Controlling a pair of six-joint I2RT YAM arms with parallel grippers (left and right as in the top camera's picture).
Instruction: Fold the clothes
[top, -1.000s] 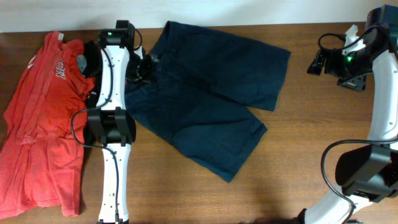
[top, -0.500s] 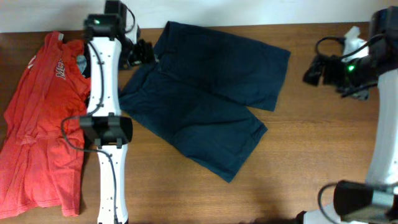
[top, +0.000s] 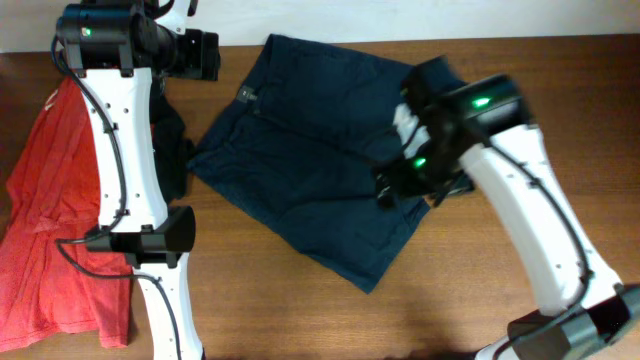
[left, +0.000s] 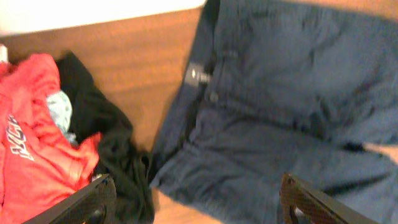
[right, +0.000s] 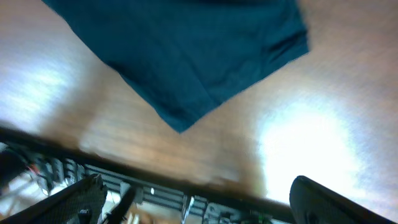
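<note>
dark navy cotton shorts (top: 310, 170) lie spread on the brown wooden table (top: 500, 320). left gripper (left: 199, 202) is wide open, empty; right gripper (right: 205, 199) also wide open, holding nothing.

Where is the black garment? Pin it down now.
In the overhead view, the black garment lies left of centre, between the red shirt and the navy shorts.

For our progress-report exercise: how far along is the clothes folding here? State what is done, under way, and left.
Done: nothing. The navy shorts lie spread flat, unfolded, and the red shirt and black garment sit heaped beside them.
In hand: nothing is gripped. The left gripper and right gripper are both open over the shorts.
Left: every fold, likely starting with the shorts.
</note>
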